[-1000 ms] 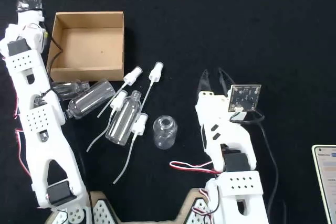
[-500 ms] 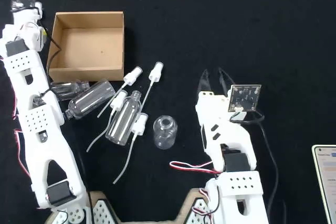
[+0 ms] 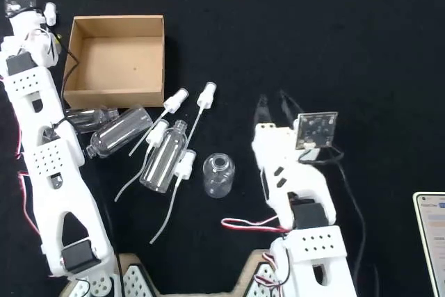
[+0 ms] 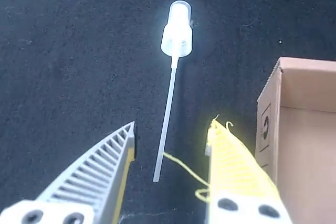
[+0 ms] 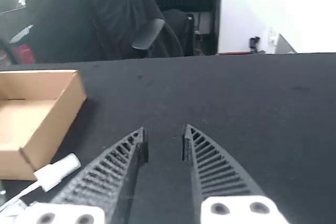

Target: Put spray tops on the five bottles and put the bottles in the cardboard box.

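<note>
High view: the cardboard box [image 3: 115,95] has no bottle in it yet. The bottles [image 3: 165,154] lie in a heap just in front of the box, with four spray tops [image 3: 177,99] mixed in. None looks fitted. Compared with a second ago, my left arm [image 3: 42,151] has stayed out along the box's outer side, near its far corner, where a loose spray top [image 3: 50,10] lies. My right arm [image 3: 292,172] has nudged slightly towards the box. The right gripper [image 3: 273,102] is well apart from the box, beyond the bottle heap.

Left wrist view: the left gripper [image 4: 172,126] is part open and holds nothing. The loose top's tube runs between the fingers, its head ahead of the tips, and the box wall is just beside it. I read this as lining up to pick the fifth top, so capping hasn't started.

Right wrist view: right gripper fingers are parted with a narrow gap and nothing between them. The box is off to one side, and one spray top lies near its front corner.
</note>
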`<state>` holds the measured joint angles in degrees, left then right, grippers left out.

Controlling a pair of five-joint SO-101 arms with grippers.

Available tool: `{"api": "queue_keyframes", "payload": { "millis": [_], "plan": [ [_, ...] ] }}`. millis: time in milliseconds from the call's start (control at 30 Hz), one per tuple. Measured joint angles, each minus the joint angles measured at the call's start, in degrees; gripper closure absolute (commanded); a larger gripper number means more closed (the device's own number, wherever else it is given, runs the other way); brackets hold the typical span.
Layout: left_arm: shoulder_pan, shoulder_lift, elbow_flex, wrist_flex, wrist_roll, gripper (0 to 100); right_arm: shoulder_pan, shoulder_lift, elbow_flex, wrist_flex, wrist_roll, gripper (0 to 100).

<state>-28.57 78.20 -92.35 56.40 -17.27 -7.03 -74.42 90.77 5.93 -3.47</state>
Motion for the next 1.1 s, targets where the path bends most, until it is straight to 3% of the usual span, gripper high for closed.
{"api": "queue_keyframes", "payload": {
  "millis": [1100],
  "plan": [
    [-0.2, 7.2, 0.0, -8.5, -1.1, 79, -1.1, 0.0, 5.4, -0.2, 0.0, 88.4]
  ]
}}
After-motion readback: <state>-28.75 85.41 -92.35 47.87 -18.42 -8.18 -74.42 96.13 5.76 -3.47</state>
